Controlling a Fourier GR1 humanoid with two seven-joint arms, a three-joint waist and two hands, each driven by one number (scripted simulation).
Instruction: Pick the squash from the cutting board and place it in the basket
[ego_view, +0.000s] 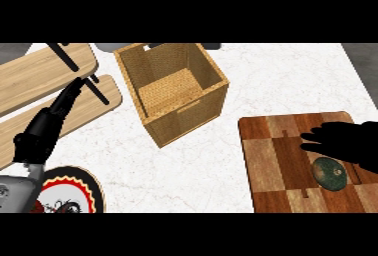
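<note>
At the far left, the left robot hand stretches up and away with straight fingers, holding nothing, above a patterned plate at the lower edge. The open wooden basket stands mid-surface, with bare white surface between it and the cutting board. The right robot hand hovers over the board, fingers straight, just above the dark green squash lying near the board's right side.

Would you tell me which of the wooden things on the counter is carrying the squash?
The checkered cutting board at right; the squash lies on it, unlike the open basket.
</note>
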